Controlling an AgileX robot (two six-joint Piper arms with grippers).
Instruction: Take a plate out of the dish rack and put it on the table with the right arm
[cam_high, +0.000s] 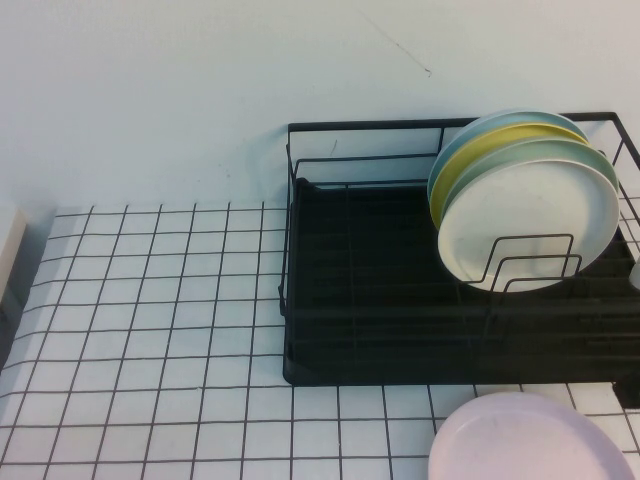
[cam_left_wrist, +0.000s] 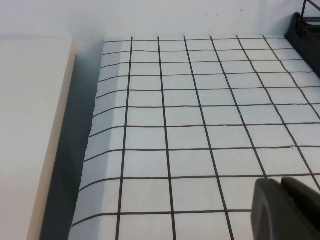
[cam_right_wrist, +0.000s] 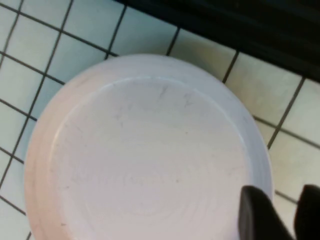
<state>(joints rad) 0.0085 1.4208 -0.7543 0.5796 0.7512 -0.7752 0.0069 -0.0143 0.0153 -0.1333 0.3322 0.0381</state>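
1. Plate (cam_right_wrist: 145, 160) is out of the dish rack (cam_high: 380, 300) and sits flat on the table (cam_high: 160, 320), just in front of the rack's near edge, at the robot's right. It looks already set down, so the step in hand is prob. the release and pull-away.
2. Right gripper (cam_right_wrist: 280, 212): seen mainly in the right wrist view, two dark fingertips with a gap btw them, standing at the plate's rim. They look apart, not clamped on the rim; contact w/ the rim can't be confirmed.
3. To do it well: open fully before moving, so no pad drags the rim.
4. Lift straight up off the rim, then back away from the rack; a sideways exit could nudge the plate toward the rack's base.
5. Check the plate is flat, w/ no edge riding on the rack.
6. Remaining plates (cam_high: 530, 210) stand upright in the rack beyond the gripper; keep clear of them.
7. Left gripper (cam_left_wrist: 287, 207): parked low over bare table, well apart from the plate; fingers look together, holding nothing.
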